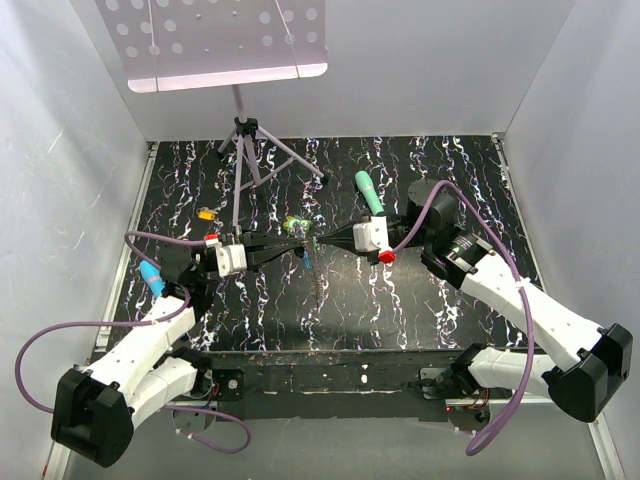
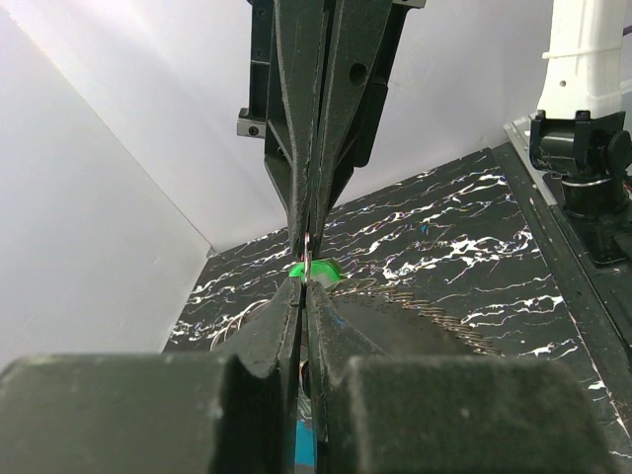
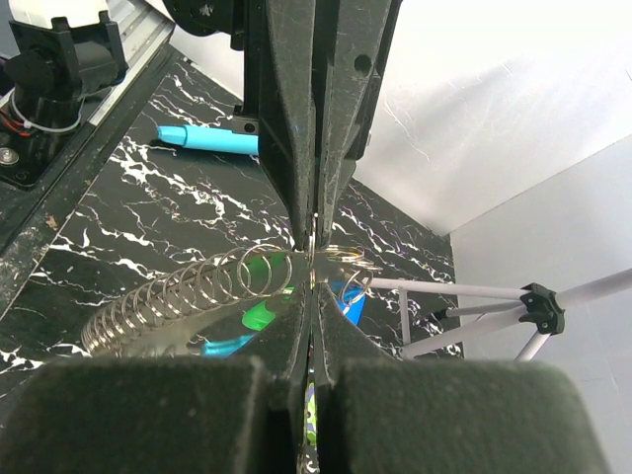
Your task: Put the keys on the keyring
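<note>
My left gripper (image 1: 300, 244) and right gripper (image 1: 318, 243) meet tip to tip above the middle of the black marbled table, both shut. The keyring's thin metal ring (image 2: 309, 249) stands edge-on, pinched between both pairs of tips. Its grey coiled chain (image 3: 178, 296) trails off toward the table's near side, also seen as chain (image 2: 444, 314). The blue clasp (image 3: 351, 304) hangs just by the left gripper's tips. The light green key (image 2: 324, 269) sits against the tips of the left gripper (image 2: 305, 279); whether it is threaded on I cannot tell. The yellow-orange key (image 1: 207, 213) lies alone at the far left.
A teal stick (image 1: 368, 190) lies behind the right arm. A blue pen-like piece (image 1: 152, 278) rests by the left arm. A white tripod (image 1: 245, 150) carrying a perforated plate (image 1: 215, 40) stands at the back. White walls close three sides.
</note>
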`<state>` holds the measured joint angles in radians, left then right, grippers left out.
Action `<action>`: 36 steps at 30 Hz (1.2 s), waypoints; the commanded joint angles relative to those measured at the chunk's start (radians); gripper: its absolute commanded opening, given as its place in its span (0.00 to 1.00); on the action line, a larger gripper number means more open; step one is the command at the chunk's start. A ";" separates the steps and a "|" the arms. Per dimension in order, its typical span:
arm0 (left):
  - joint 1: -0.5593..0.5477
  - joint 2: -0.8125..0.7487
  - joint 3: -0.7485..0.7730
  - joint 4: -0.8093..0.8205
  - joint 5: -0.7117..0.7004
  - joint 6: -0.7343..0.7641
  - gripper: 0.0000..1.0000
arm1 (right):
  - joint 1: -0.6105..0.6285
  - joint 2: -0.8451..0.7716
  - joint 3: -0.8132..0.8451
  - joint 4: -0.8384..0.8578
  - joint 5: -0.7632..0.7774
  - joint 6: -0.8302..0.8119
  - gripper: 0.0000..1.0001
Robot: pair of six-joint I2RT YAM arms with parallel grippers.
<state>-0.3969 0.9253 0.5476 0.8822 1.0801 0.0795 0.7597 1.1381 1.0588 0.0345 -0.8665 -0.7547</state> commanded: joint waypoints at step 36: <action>-0.003 -0.031 -0.006 0.026 -0.040 0.009 0.00 | 0.007 -0.003 0.055 0.064 -0.040 0.025 0.01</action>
<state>-0.3969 0.9188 0.5468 0.8757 1.0653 0.0822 0.7616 1.1381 1.0683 0.0540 -0.8928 -0.7368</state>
